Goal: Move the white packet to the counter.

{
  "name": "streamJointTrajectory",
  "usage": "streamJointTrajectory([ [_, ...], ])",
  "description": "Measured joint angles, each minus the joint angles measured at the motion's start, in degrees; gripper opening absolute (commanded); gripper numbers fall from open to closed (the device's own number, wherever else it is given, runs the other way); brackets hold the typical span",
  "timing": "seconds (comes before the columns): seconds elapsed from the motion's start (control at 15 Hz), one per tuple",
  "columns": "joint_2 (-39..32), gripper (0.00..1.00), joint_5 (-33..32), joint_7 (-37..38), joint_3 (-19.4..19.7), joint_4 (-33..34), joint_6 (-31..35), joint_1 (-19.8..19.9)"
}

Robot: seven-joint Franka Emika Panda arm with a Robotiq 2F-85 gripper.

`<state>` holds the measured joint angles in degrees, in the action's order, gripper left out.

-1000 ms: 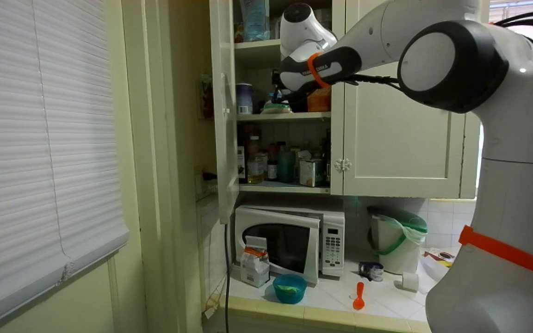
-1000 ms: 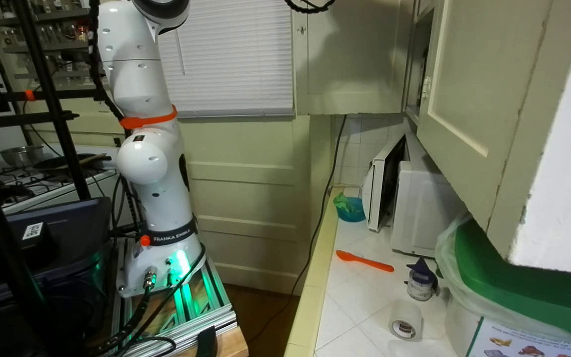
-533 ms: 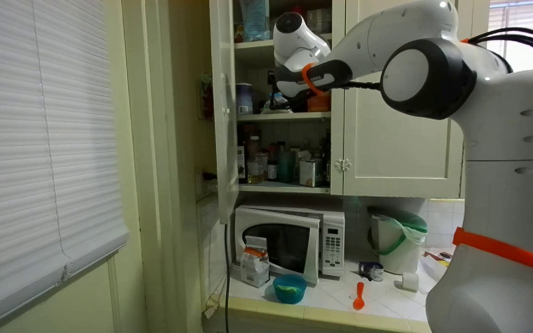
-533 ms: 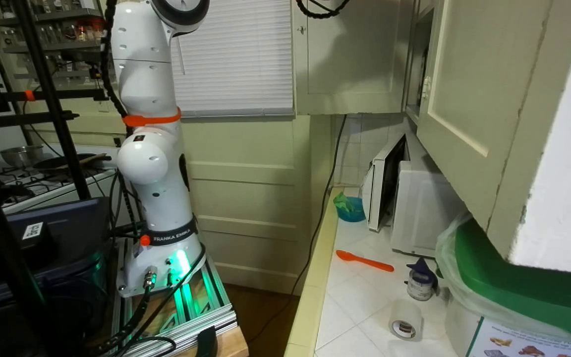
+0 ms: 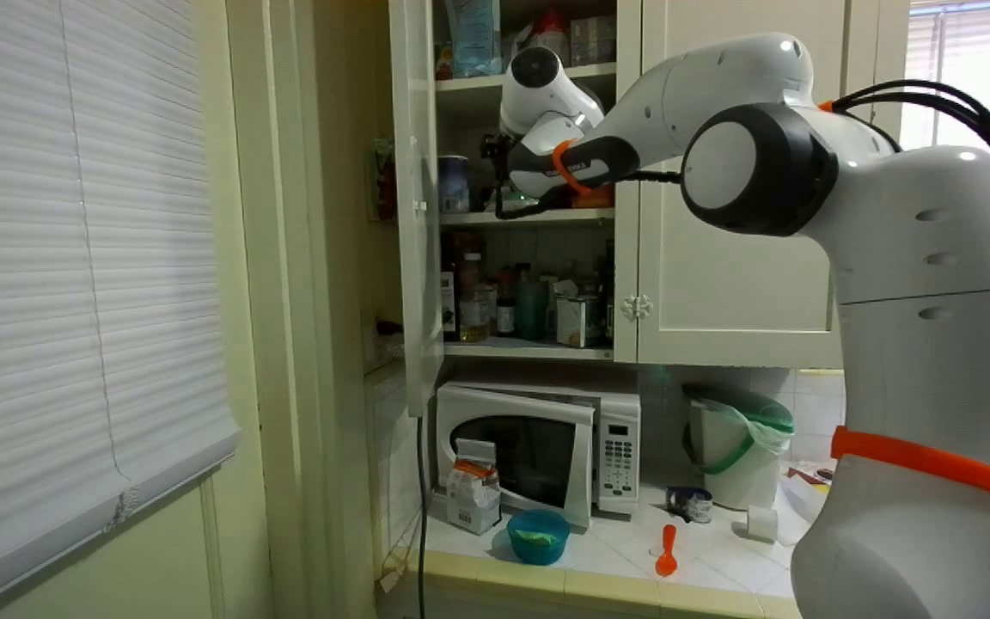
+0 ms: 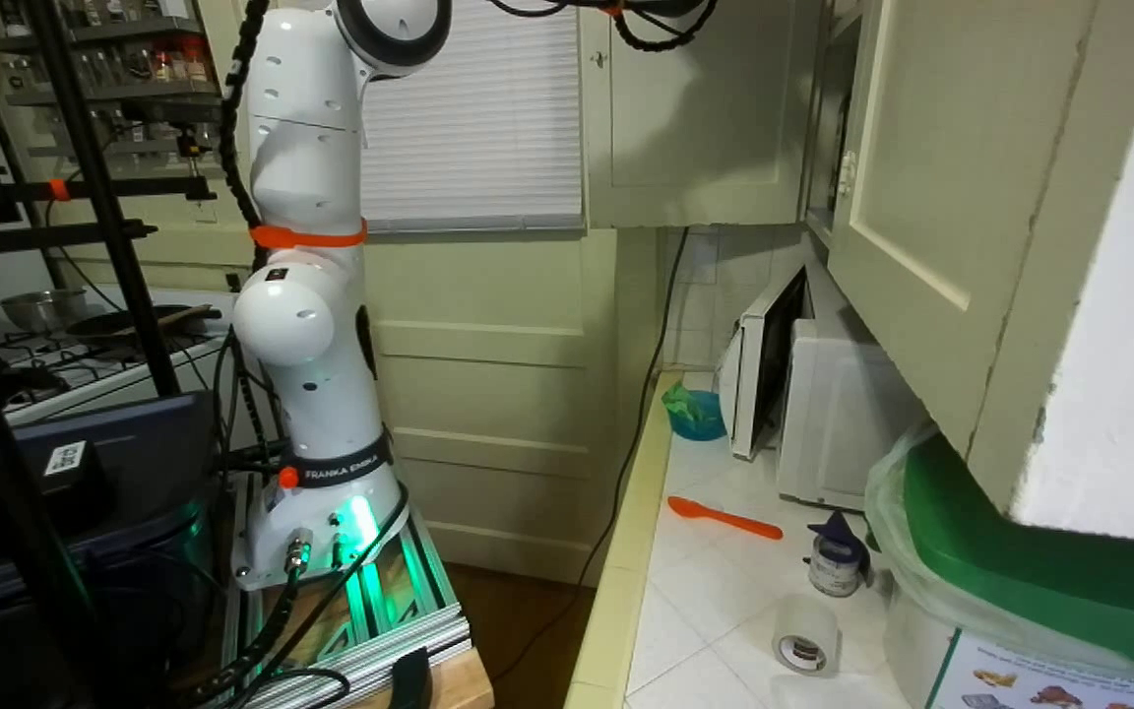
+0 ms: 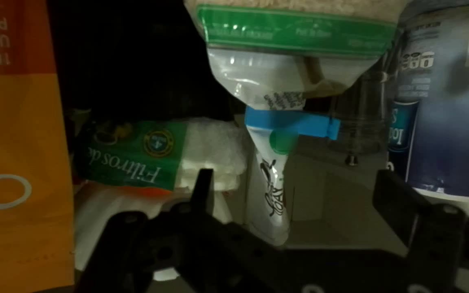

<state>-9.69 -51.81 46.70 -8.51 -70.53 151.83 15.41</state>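
Between the claw's [image 7: 294, 173] fingers [image 7: 204, 187] — wrist view — appears the white packet [image 7: 271, 81].

Jaws stand wide apart along the bottom of the wrist view. White packet [image 7: 283, 77], green-banded, black script on it: narrow end shows in the gap between them, clear of both sides; can't tell depth. Blue clip [image 7: 287, 123] across its neck. Green-and-white filter pack [image 7: 163, 154] just left, text upside down. Orange bag [image 7: 23, 138] at left edge, dark blue canister [image 7: 454, 126] at right edge.
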Motion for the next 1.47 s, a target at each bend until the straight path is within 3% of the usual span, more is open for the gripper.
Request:
streamJointTrajectory([
  [0.47, -3.6, 1.0, -2.81, 1.87, 0.34, 3.71, 1.8, 0.0],
  [0.6, -4.53, 0.74, -3.23, 2.03, 0.4, 4.61, 1.8, 0.0],
  [1.2, -6.78, 0.04, -4.02, 2.64, 0.46, 6.88, 1.81, 0.0],
  [1.47, -6.41, 0.0, -3.07, 2.64, -0.27, 6.92, 1.81, 0.0],
])
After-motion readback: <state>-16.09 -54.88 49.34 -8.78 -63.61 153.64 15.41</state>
